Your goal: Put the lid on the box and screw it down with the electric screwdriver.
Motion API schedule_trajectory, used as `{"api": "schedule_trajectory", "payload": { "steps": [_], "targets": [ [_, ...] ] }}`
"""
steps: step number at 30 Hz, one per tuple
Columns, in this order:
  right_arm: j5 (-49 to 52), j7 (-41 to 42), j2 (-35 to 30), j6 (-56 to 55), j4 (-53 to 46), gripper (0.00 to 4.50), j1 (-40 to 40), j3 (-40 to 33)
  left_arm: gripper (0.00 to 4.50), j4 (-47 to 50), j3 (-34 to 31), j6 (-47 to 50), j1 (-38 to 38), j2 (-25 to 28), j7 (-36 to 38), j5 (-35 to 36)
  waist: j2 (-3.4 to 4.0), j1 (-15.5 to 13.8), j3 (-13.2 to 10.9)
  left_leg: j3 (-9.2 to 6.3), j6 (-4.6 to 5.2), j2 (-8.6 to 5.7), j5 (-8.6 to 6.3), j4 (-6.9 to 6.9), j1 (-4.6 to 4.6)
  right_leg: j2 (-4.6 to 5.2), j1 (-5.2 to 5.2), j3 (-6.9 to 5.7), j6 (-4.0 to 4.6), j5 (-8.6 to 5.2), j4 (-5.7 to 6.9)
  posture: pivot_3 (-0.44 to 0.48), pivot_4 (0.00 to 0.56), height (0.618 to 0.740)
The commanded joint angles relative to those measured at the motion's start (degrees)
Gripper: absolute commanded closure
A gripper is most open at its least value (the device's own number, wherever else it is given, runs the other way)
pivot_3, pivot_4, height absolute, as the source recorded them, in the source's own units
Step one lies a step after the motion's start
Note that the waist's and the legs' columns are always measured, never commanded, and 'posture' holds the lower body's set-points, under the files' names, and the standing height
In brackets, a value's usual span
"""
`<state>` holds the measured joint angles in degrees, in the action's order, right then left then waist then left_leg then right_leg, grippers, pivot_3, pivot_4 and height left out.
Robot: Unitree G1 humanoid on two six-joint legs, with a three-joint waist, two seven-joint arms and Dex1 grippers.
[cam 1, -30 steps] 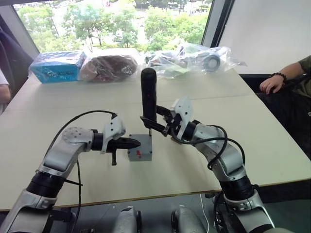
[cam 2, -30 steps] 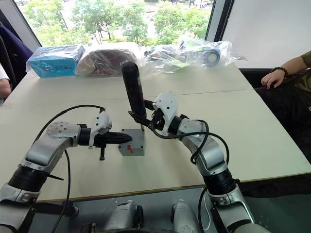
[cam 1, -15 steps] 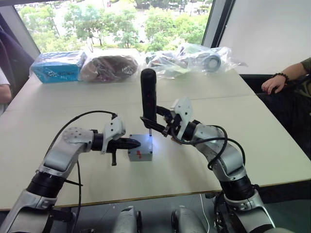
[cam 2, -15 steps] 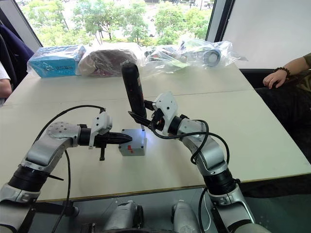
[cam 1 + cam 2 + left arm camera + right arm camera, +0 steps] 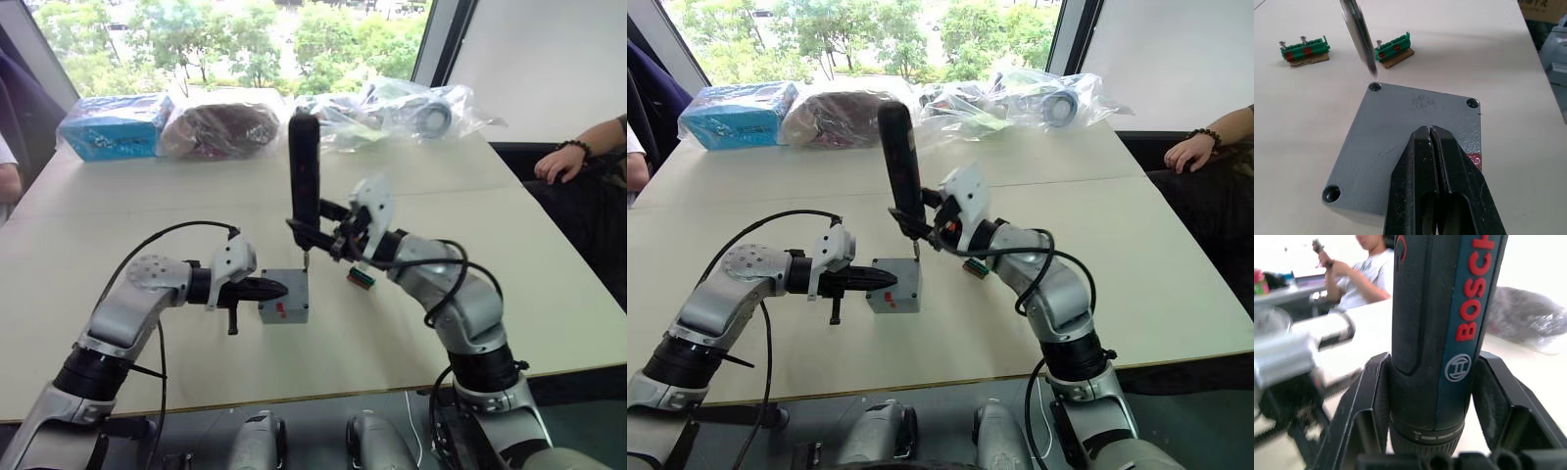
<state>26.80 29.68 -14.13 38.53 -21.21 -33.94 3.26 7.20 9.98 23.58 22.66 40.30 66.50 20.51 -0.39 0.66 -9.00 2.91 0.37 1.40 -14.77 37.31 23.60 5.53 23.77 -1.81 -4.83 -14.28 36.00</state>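
Lid [image 5: 1410, 137] already on box [image 5: 284, 311]. Left pincer [image 5: 1432, 142] pressed together on top. Right pincer [image 5: 318, 235] pinching screwdriver [image 5: 303, 171], bit just above corner hole; screwing not finished, I'd guess.

You've lifted the electric screwdriver [image 5: 303, 176] since a second ago: its bit, which was down on the lid [image 5: 1410, 142] at the far corner, now hangs just above that corner screw hole. The right gripper [image 5: 318, 235] has risen with it, uncovering a green terminal piece [image 5: 360, 278] at the box's [image 5: 284, 305] 3 o'clock.
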Motion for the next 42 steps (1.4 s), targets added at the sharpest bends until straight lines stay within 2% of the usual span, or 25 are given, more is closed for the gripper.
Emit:
{"api": "schedule_trajectory", "payload": {
  "steps": [1,3,6,10,12,17,20,23,26,29,34,36,37,41,42],
  "targets": [
    [6.73,-4.44,0.24,2.49,-5.5,2.66,-6.35,-8.53,4.5,2.48,-1.66,1.75,1.01,0.18,-0.31,1.5,-0.02,0.0,-0.19,0.0,0.0,0.0,0.0,0.0,0.01,-0.01,0.01,0.0,-0.01,0.01,0.01,0.0,0.15,0.74],
    [8.44,-6.99,-0.28,3.86,-5.48,2.66,-8.66,-11.51,4.5,3.72,-2.52,2.85,1.75,0.1,-0.61,2.85,-0.03,0.03,-0.36,0.02,0.0,-0.01,0.0,-0.01,0.06,-0.02,0.08,-0.01,-0.02,0.01,0.02,0.0,0.15,0.74],
    [12.65,-11.36,-3.49,13.19,-4.24,2.66,-12.44,-15.74,4.5,6.65,-4.05,4.4,3.11,0.53,-0.56,5.3,-0.04,-0.01,-0.4,0.01,0.01,-0.02,0.02,0.02,0.48,-0.16,0.49,-0.01,-0.16,0.09,0.13,0.0,0.15,0.74],
    [7.54,-15.23,-13.63,26.31,-1.86,2.66,-14.2,-12.2,4.5,9.59,-6.52,7.0,5.97,1.6,-0.33,8.5,-0.01,-0.01,-0.48,0.0,-0.02,-0.07,0.04,0.12,0.79,-0.2,0.72,-0.04,-0.24,0.14,0.15,0.0,0.15,0.74],
    [8.22,-16.64,-15.6,33.1,-0.12,2.66,-15.0,-12.68,4.5,10.42,-7.43,7.71,7.17,2.18,-0.13,9.5,-0.09,0.06,-0.55,0.02,-0.01,-0.12,0.04,0.1,0.8,-0.19,0.73,-0.03,-0.23,0.14,0.12,0.0,0.15,0.74],
    [9.19,-16.06,-22.94,52.84,7.85,2.66,-19.22,-8.36,4.5,12.55,-10.3,10.69,9.61,3.58,-0.24,13.6,-0.02,0.18,-1.02,0.03,-0.01,-0.09,0.05,0.09,0.81,-0.29,0.76,-0.02,-0.26,0.15,0.13,0.0,0.15,0.74],
    [14.18,-16.5,-26.97,53.97,15.34,2.66,-19.84,-5.01,4.5,13.06,-10.31,10.94,8.88,4.03,-0.81,13.6,-0.07,0.1,-1.08,-0.02,0.0,-0.08,0.05,0.09,0.82,-0.45,0.78,0.0,-0.27,0.15,0.14,0.0,0.15,0.74],
    [17.41,-16.91,-31.41,53.97,21.98,2.66,-19.46,1.56,4.5,14.8,-10.51,10.8,6.73,4.5,-1.3,13.68,-0.09,0.26,-1.19,-0.03,0.0,-0.09,0.05,0.04,0.82,-0.52,0.78,-0.01,-0.27,0.15,0.12,0.0,0.15,0.74],
    [20.98,-18.57,-33.52,53.97,26.05,2.66,-19.74,6.28,4.5,15.87,-11.93,11.34,5.83,5.19,-1.74,14.74,-0.13,0.14,-1.27,-0.01,0.0,-0.05,0.05,0.04,0.84,-0.56,0.81,0.04,-0.28,0.15,0.11,0.0,0.15,0.74],
    [23.42,-19.98,-34.36,53.97,29.56,2.66,-19.54,9.99,4.5,16.68,-13.79,12.19,5.67,6.12,-2.39,16.43,-0.22,0.15,-1.36,-0.02,0.0,-0.05,0.05,0.07,0.86,-0.57,0.83,0.04,-0.28,0.15,0.12,0.0,0.15,0.74],
    [22.56,-22.11,-32.44,53.97,32.21,2.66,-19.07,11.4,4.5,18.06,-14.5,13.26,5.84,6.7,-3.6,17.8,-0.25,0.07,-1.36,-0.02,0.0,0.0,0.05,0.11,0.85,-0.61,0.8,0.04,-0.29,0.16,0.12,0.0,0.15,0.74],
    [21.96,-22.26,-31.7,53.97,32.73,1.66,-19.08,11.68,4.5,18.37,-14.33,13.6,6.1,6.53,-4.22,17.9,-0.31,0.06,-1.33,-0.02,0.0,0.0,0.05,0.15,0.84,-0.61,0.77,0.04,-0.3,0.16,0.12,0.0,0.15,0.74],
    [21.63,-22.32,-31.39,53.97,33.08,1.55,-19.11,11.68,4.5,18.52,-14.23,13.76,6.18,6.5,-4.46,17.98,-0.32,0.06,-1.33,-0.03,0.0,0.0,0.05,0.18,0.84,-0.63,0.76,0.04,-0.3,0.17,0.13,0.0,0.15,0.74],
    [20.88,-22.21,-30.8,53.97,33.61,0.08,-19.29,11.63,4.5,18.9,-13.96,14.02,6.18,6.63,-5.29,18.21,-0.41,-0.01,-1.28,-0.06,0.0,0.11,0.04,0.4,0.84,-0.75,0.65,0.04,-0.3,0.17,0.13,0.0,0.15,0.74],
    [20.84,-22.16,-30.79,53.97,33.57,0.03,-19.4,11.69,4.5,18.92,-13.93,14.08,6.16,6.68,-5.44,18.24,-0.41,-0.03,-1.28,-0.07,0.0,0.12,0.04,0.45,0.84,-0.75,0.62,0.04,-0.3,0.17,0.13,0.0,0.15,0.74]
  ]
}}
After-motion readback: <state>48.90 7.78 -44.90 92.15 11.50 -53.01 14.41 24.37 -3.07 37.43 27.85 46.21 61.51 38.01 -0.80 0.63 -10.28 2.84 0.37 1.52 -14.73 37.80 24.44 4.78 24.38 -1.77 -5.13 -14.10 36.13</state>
